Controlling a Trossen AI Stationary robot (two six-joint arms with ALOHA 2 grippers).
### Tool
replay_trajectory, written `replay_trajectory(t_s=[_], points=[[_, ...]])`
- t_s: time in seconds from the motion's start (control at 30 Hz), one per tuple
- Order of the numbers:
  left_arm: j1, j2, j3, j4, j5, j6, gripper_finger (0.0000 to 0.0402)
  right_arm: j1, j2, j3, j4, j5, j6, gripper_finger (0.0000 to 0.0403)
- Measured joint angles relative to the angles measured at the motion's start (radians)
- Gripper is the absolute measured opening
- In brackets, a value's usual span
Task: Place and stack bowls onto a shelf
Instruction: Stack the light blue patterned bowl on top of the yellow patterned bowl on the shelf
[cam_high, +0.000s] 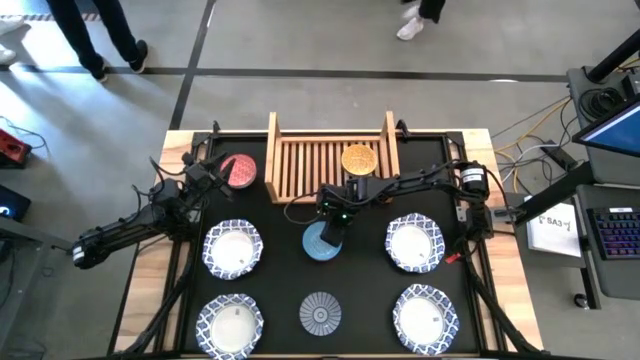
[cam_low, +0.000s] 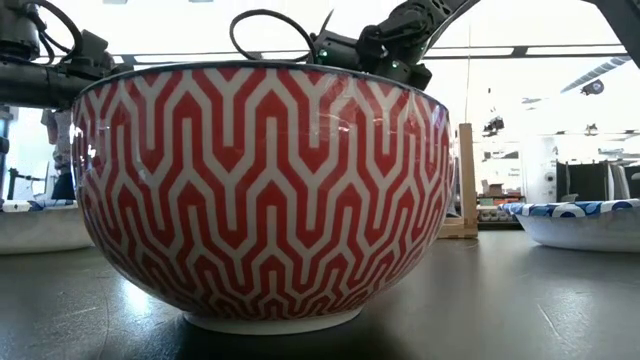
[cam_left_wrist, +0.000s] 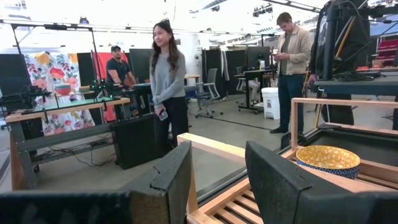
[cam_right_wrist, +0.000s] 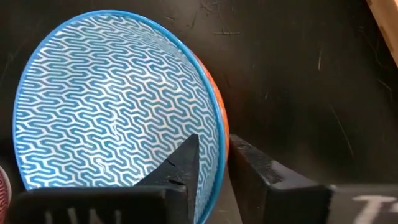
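Down at the table's near edge sit two white bowls with blue rims, the grey-blue bowl between them. Beyond, two more white bowls flank the light blue bowl at the table's middle, upright, mouth up. The right gripper pinches its far rim; the right wrist view shows one finger inside the patterned wall and one outside, narrowly set. Only that view reveals an orange outer side. The shelf stands at the far edge, slats running near to far, the yellow bowl on its right half. The red bowl rests just left of it, beside the left gripper, whose fingers stand apart, empty. People stand behind.
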Motion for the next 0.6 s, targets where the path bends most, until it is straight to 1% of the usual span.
replay_trajectory(t_s=[0.33,0.5,0.6], points=[[0.0,0.0,0.0,0.0,0.0,0.0,0.0134,-0.002,0.0,0.0,0.008,0.001,-0.028,0.0016],[0.0,0.0,0.0,0.0,0.0,0.0,0.0134,-0.002,0.0,0.002,0.003,-0.016,-0.024,0.0013],[0.0,0.0,0.0,0.0,0.0,0.0,0.0134,-0.009,-0.002,0.032,-0.031,-0.037,-0.025,0.0012]])
